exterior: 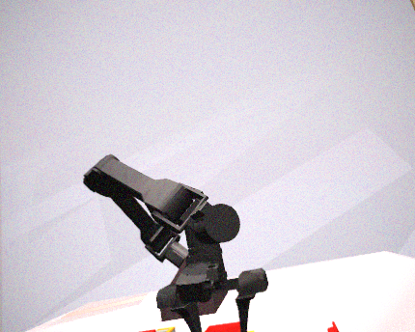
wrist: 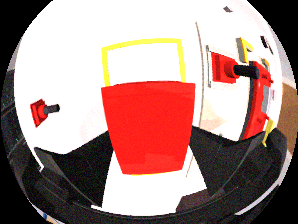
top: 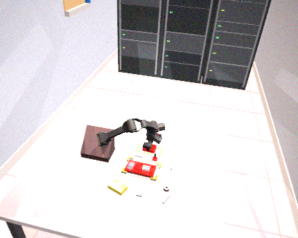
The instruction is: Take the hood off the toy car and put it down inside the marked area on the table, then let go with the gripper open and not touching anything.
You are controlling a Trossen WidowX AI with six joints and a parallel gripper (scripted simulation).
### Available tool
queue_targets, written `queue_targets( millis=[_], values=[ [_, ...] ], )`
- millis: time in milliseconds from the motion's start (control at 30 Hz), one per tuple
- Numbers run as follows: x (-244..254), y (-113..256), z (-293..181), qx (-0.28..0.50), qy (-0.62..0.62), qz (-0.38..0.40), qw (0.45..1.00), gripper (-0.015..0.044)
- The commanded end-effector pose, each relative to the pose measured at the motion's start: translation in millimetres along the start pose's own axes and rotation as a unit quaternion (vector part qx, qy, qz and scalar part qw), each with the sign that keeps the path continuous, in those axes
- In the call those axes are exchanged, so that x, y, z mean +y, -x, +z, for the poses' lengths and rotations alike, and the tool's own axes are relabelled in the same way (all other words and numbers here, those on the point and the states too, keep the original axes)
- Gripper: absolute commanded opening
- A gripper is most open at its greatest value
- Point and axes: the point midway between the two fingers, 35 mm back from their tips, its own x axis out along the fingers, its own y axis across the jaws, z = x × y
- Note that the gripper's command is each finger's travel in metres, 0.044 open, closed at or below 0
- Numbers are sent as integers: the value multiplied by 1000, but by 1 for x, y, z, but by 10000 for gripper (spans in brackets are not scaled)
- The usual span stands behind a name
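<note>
The red hood (top: 150, 149) (exterior: 223, 328) (wrist: 148, 120) is held between the fingers of my gripper (wrist: 150, 131), which is shut on it. The hood is low over the marked area, a yellow outline (wrist: 105, 66). In the wrist view it covers the near part of the outline, and the far part shows beyond it. Whether its underside touches the table cannot be told; the fingertips run out of the exterior view. The red toy car (top: 139, 169) stands beside the marked area, with yellow corner pieces around it.
A red piece with a black knob (top: 154, 158) (wrist: 221, 68) stands between the outline and the car. Another red knobbed piece (wrist: 38, 112) is on the other side. A yellow block (top: 117, 187), a small ring (top: 166, 188) and small grey pieces lie beyond the car.
</note>
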Motion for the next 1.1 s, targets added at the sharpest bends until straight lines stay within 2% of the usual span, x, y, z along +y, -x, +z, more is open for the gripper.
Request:
queue_targets(
  millis=[0,400,933,967,1067],
  values=[
    [-1,-3,-1,1,4,-2,1000,0],
    [-1,-8,-2,1,4,-3,1000,0],
    [0,-6,0,0,0,0,1000,420],
    [0,-5,0,0,0,0,1000,440],
    [1,10,1,1,0,0,1000,440]
  ],
)
